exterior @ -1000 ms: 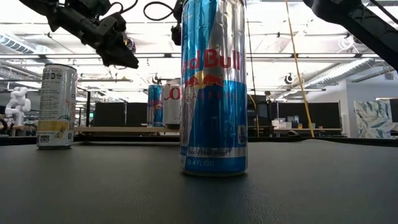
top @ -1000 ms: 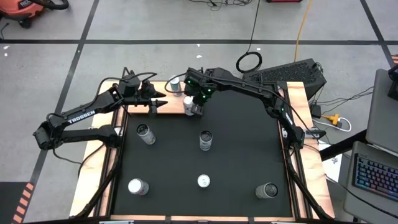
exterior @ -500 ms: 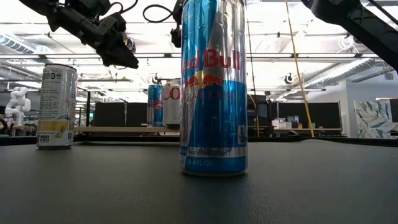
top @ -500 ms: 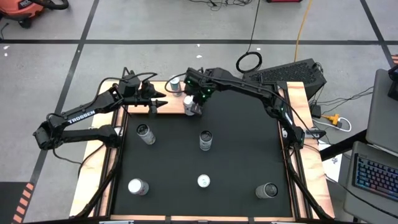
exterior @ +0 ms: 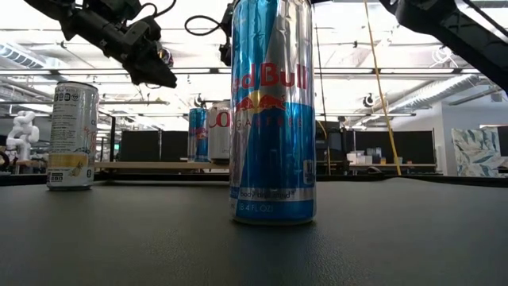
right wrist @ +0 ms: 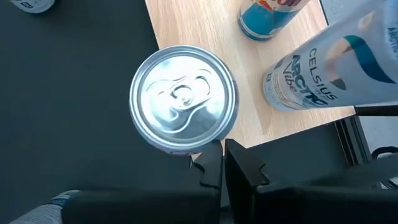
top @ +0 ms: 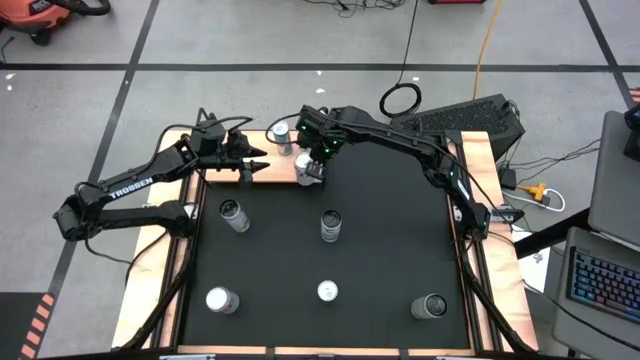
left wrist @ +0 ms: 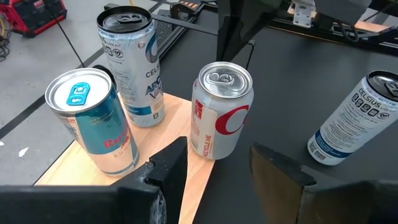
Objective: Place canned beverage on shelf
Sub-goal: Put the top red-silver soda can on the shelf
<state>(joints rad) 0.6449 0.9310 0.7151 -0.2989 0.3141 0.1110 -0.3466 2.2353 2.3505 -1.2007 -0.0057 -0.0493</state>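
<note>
The shelf (top: pixel 275 173) is a light-wood board at the table's far edge. Three cans stand on it: a blue can (left wrist: pixel 93 121), a white Celsius can (left wrist: pixel 129 65) and a red-and-white can (left wrist: pixel 221 111) at the board's near edge. My left gripper (left wrist: pixel 217 171) hangs open and level, just left of the red-and-white can, with nothing between its fingers. My right gripper (right wrist: pixel 221 165) is shut and points down, beside the silver top (right wrist: pixel 183 99) of that can. My right gripper's shut fingertips (right wrist: pixel 211 160) stand right beside the rim of the red-and-white can's top, coming from above. I cannot tell whether they touch it. The can stands upright on the board.
Several more cans stand on the black mat: one (top: pixel 233 213) at the left, one (top: pixel 331 225) in the middle and three nearer the front (top: pixel 221 299) (top: pixel 327 291) (top: pixel 430 306). A tall blue can (exterior: pixel 272 111) fills the low view.
My right gripper has edged a little toward the table's far edge over the red-and-white can, still shut. The cans have kept their places.
</note>
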